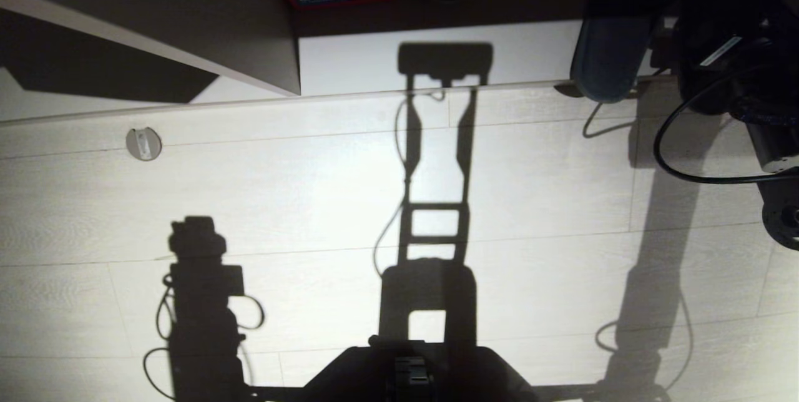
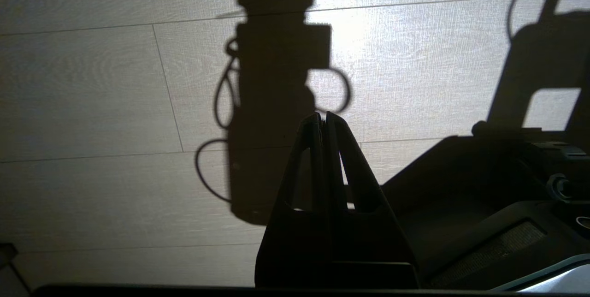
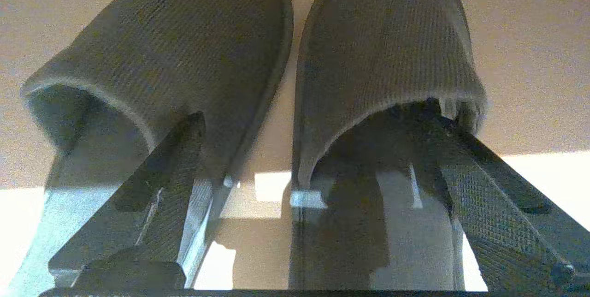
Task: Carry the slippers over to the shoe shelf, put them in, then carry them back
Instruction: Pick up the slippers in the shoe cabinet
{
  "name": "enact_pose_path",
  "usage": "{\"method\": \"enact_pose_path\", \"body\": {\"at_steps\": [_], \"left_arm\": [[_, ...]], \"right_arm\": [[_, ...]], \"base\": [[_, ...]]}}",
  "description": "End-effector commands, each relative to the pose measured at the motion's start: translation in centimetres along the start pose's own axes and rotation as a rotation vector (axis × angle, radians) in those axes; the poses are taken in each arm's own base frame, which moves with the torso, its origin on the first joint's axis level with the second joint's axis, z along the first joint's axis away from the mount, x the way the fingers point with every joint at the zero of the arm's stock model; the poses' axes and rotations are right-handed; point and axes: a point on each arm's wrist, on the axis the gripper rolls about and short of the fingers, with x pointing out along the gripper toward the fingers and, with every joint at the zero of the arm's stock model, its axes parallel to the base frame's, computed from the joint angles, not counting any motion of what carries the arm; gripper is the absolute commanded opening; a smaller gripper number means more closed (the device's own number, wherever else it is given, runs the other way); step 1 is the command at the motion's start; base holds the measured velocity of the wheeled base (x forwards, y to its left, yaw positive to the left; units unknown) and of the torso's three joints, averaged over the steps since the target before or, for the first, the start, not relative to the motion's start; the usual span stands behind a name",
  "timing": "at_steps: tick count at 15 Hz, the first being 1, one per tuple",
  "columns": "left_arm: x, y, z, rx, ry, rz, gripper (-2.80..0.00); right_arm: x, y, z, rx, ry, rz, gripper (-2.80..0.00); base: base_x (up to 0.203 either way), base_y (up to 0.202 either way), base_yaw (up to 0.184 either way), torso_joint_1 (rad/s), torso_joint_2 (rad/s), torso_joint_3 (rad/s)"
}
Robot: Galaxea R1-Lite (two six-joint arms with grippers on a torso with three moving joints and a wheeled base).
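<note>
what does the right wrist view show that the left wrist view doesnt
Only the right wrist view shows the slippers, lying side by side, with the right gripper spread wide, one finger reaching into the right slipper's opening.

Only the left wrist view shows the left gripper shut and empty above the pale plank floor, with the arm's shadow and part of the robot's base.

Both share strong light and hard shadows.
</note>
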Motion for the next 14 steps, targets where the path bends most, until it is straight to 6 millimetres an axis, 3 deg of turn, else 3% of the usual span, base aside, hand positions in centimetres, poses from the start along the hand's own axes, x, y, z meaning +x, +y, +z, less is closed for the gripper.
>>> {"method": "enact_pose_path", "body": {"at_steps": [1, 14], "left_arm": [[0.0, 0.0, 0.0, 0.0, -0.001, 0.001, -2.8], [0.0, 0.0, 0.0, 0.0, -0.001, 0.001, -2.8]], "right_arm": [[-0.7, 0.0, 0.7, -0.001, -0.003, 0.0, 0.0], [-3.1, 0.7, -0.3, 0.017, 0.127, 0.021, 0.0]], "base": [[0.0, 0.0, 0.0, 0.0, 0.0, 0.0], [0.0, 0.0, 0.0, 0.0, 0.0, 0.0]]}}
